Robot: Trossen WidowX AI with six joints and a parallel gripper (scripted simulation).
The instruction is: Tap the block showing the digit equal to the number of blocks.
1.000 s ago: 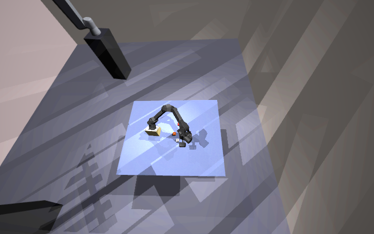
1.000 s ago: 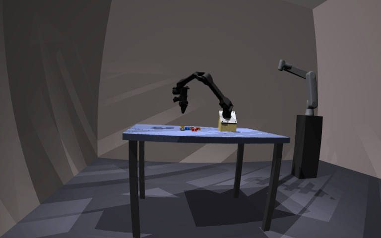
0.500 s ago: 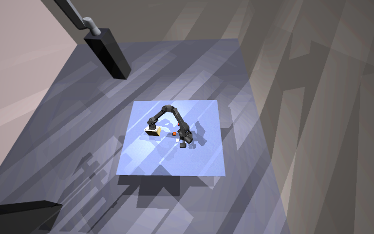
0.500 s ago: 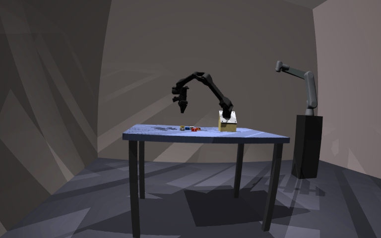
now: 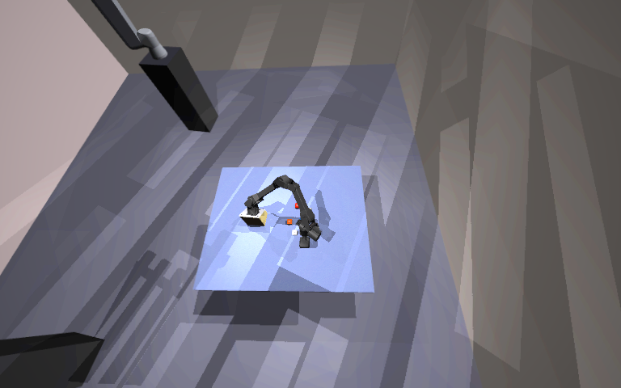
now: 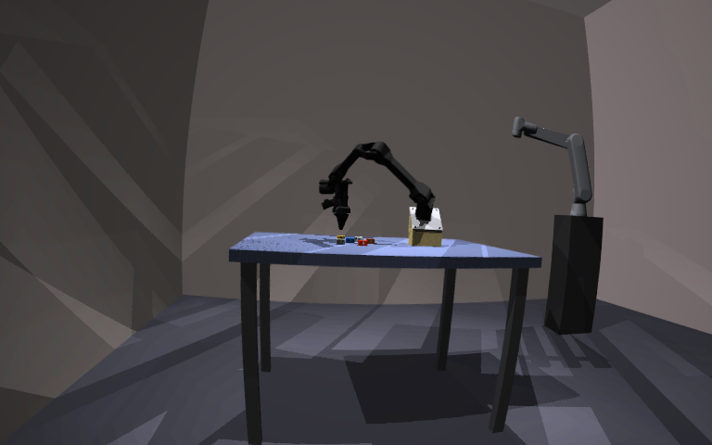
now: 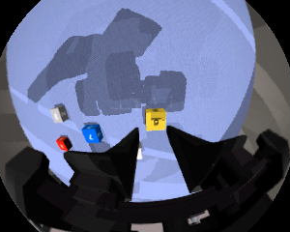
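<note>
My gripper (image 6: 341, 227) (image 7: 153, 130) is partly open and empty, pointing down above the yellow block (image 6: 340, 236) (image 7: 156, 120). A gap shows between its tips and the blocks in the exterior view. The yellow digit looks like a 6 or 9; I cannot tell which. The blue block (image 6: 349, 239) (image 7: 92, 133) shows a 7. The red block (image 5: 297, 205) (image 6: 362, 242) (image 7: 64, 143) and one white block (image 7: 59, 114) lie left in the wrist view, digits unclear. Another white block (image 5: 294, 232) (image 7: 139, 152) is mostly hidden behind the left finger. An orange block (image 5: 289, 221) (image 6: 370, 240) is hidden in the wrist view.
The blocks stand close together on the blue table (image 5: 343, 272) (image 6: 459, 261). The arm's base box (image 5: 255, 219) (image 6: 425, 236) stands on the table beyond the orange block. A separate grey arm (image 6: 579, 165) stands on a black pedestal (image 5: 179, 91) (image 6: 574, 275) away from the table.
</note>
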